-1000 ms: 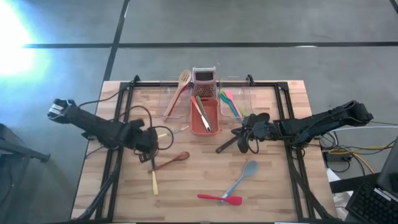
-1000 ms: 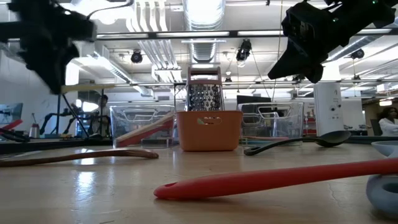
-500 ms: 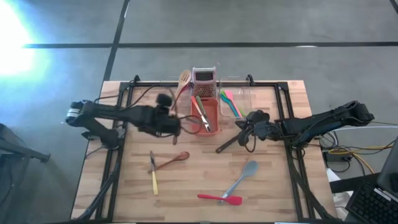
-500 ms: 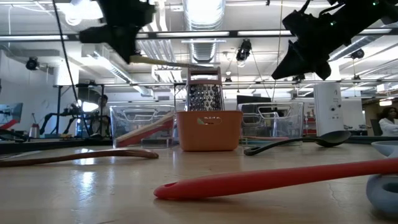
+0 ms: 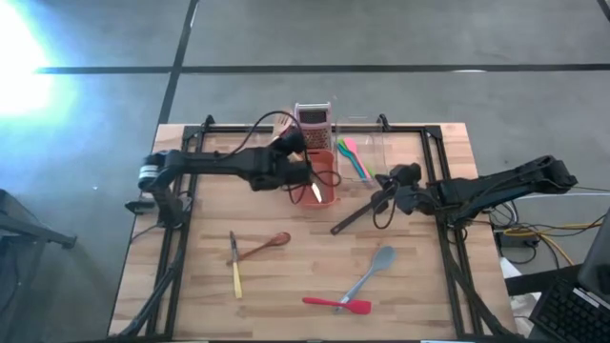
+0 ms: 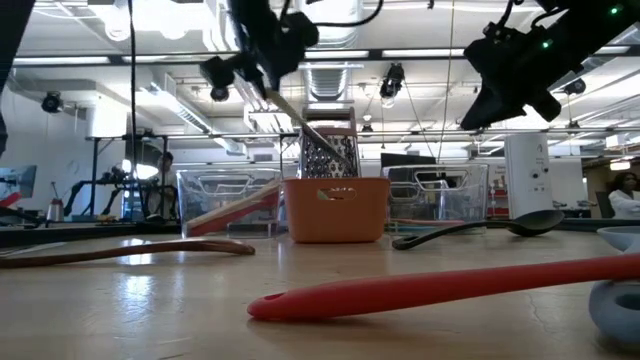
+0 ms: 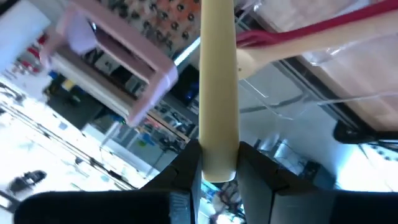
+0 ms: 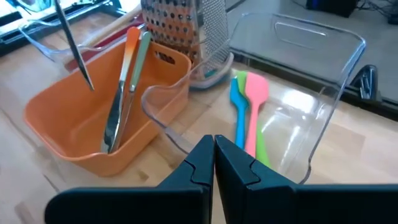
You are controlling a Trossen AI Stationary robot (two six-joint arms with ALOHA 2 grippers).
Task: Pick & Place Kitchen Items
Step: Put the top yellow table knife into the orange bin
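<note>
My left gripper [image 5: 307, 176] hovers over the orange tub [image 5: 334, 183], shut on a knife with a cream-yellow handle [image 7: 217, 93]. Its thin blade [image 8: 78, 53] slants down into the tub, which also holds two other knives. My right gripper [image 8: 214, 144] is shut and empty. It hangs above the black ladle [image 5: 351, 219], which lies flat on the table beside the clear tub holding the blue, pink and green spatulas [image 8: 245, 106]. My left gripper pinches the knife between its two fingers at the butt end of the handle [image 7: 217, 163]. The handle runs on ahead of the fingers. The knife is lifted and tilted, its blade [image 6: 315, 135] pointing down into the orange tub [image 6: 335, 210]. Whether the tip touches the tub, I cannot tell.
A second yellow-handled knife [image 5: 235, 272], a brown wooden spoon [image 5: 265, 246], a grey spoon [image 5: 372, 272] and a red spatula [image 5: 338, 305] lie on the near half of the table. A metal grater [image 5: 313, 119] stands at the far edge between two clear tubs.
My left arm has swung from the table's left side toward the far edge and right, stopping over the orange tub. The knife it carries has tipped from level to blade-down. My right gripper has drifted slightly right and stayed shut.
</note>
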